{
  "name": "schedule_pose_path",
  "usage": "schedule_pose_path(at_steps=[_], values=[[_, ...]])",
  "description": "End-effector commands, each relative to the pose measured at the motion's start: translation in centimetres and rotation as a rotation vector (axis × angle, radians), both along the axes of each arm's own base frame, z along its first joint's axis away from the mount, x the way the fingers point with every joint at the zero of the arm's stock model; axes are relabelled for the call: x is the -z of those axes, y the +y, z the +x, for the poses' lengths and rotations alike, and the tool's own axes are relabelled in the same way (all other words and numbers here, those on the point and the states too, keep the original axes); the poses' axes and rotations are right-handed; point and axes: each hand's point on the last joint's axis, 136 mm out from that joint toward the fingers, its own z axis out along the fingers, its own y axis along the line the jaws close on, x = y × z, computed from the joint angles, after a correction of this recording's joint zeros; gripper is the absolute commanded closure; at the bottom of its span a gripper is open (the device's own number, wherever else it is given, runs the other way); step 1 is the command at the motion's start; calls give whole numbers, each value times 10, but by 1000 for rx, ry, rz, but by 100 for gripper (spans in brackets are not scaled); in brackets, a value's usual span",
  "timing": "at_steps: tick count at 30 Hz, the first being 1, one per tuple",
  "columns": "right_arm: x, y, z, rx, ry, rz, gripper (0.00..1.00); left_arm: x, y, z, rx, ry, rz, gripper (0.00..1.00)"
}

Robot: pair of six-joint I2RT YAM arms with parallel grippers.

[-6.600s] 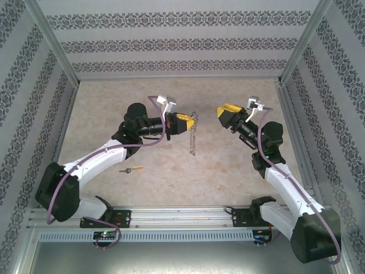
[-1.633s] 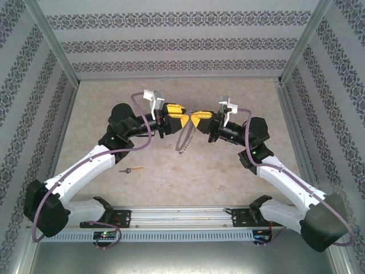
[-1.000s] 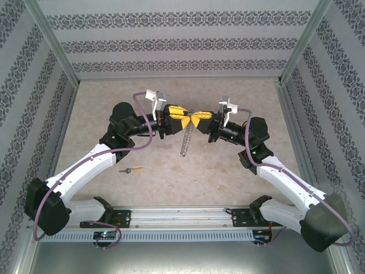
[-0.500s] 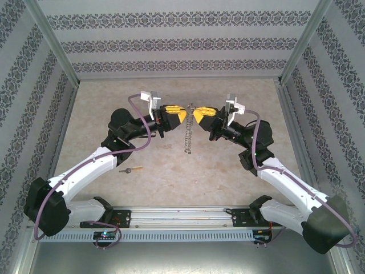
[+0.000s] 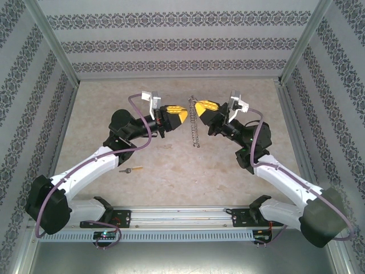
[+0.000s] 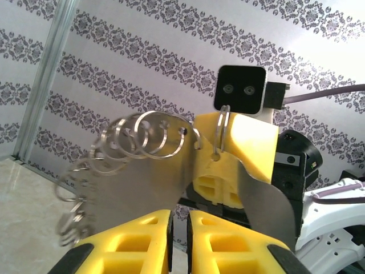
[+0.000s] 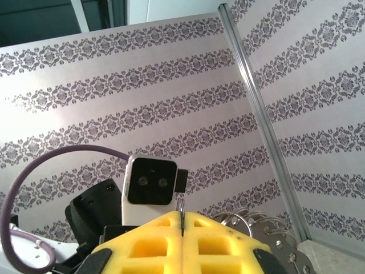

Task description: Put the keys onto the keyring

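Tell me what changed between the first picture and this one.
The chain of rings passed from the left pincer to the right pincer: the arms met mid-table, then drew apart, the left letting go. The right pincer now pinches a ring at the top and the rest dangles. The key stayed on the table near the left arm.

No text, label, brand, number or sign can be read on anything here.
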Motion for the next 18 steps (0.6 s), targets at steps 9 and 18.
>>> schedule_pose_path(at_steps=[9, 18], values=[[-1, 11, 7, -58, 20, 160, 100, -14, -15, -6, 63, -52, -40, 83], [10, 13, 21, -16, 50, 145, 100, 1, -5, -10, 0, -58, 27, 71]])
